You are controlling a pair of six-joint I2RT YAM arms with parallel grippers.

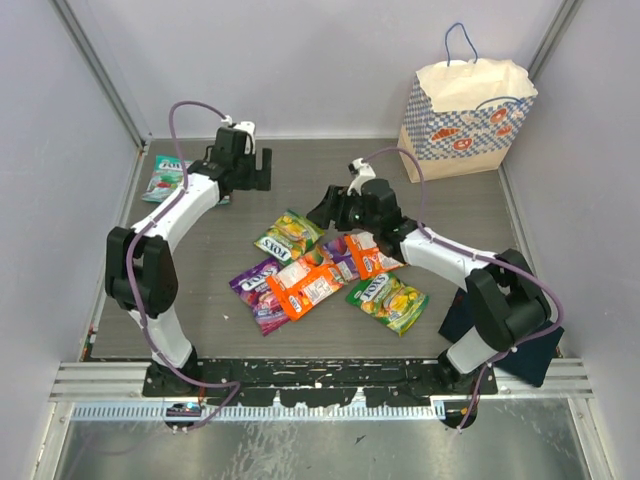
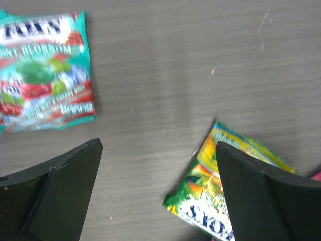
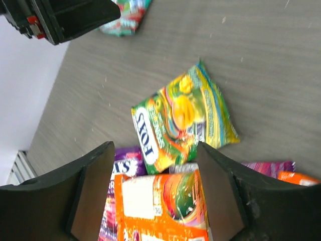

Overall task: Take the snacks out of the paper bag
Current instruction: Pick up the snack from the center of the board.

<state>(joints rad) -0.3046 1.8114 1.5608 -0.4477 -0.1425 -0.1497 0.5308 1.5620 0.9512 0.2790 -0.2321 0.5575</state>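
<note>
My left hand (image 2: pixel 158 145) and right hand (image 3: pixel 155 146) are black; teal packet (image 1: pixel 165 178), green-yellow packet (image 3: pixel 180 118), orange packet (image 3: pixel 160 203), purple packet (image 1: pixel 256 288); paper bag (image 1: pixel 465 110) beige with blue-white checks.

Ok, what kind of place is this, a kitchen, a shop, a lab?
Probably a robot lab test cell: plain white walls with metal framing enclose a grey table, and a left arm and right arm are bolted at its near edge.

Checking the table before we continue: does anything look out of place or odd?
One teal packet lies alone at the far left edge, away from the other packets piled mid-table. The paper bag stands in the far right corner. Nothing looks spilled or torn.
</note>
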